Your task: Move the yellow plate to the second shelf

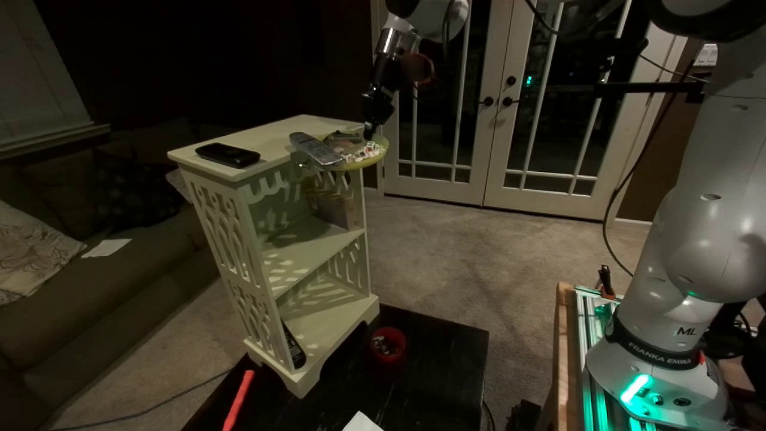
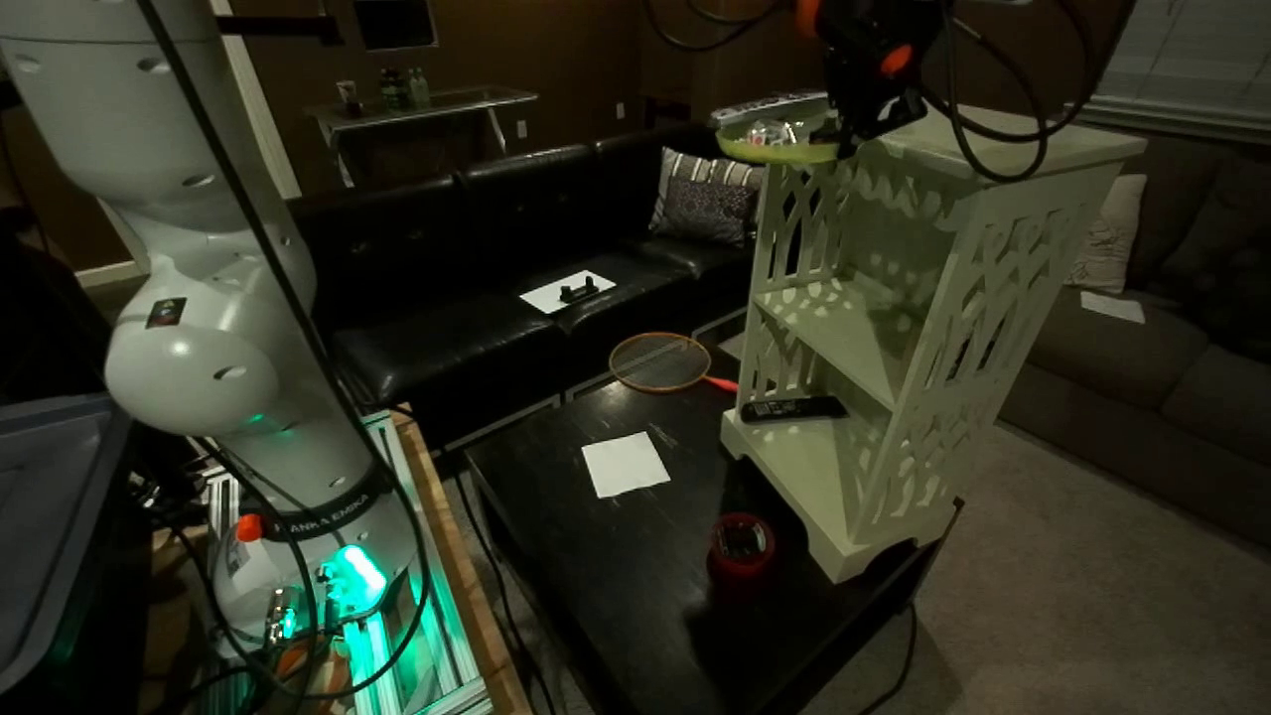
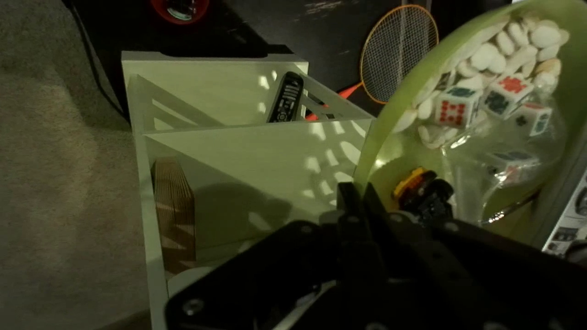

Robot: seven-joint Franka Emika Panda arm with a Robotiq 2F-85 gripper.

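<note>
Plate (image 3: 393, 143) hangs, 1 edge clamped in your jaws; off-ctr wt. may tilt it, spilling dice (image 3: 454, 111) b4 2nd shelf (image 1: 314, 243).

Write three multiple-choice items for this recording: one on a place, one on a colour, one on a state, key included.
1. Where is the red container?
A) On a sofa
B) On the floor
C) On the black table

2. What colour is the rim of the racket?
A) Orange
B) Blue
C) White

3. How is the tool?
A) Wide open, touching nothing
B) Shut on the rim of the yellow plate
C) Shut on the racket

Key:
1 C: it stands there in both exterior views.
2 A: the wrist view shows its orange hoop.
3 B: the wrist view shows the plate's rim between its closed tips.
</note>
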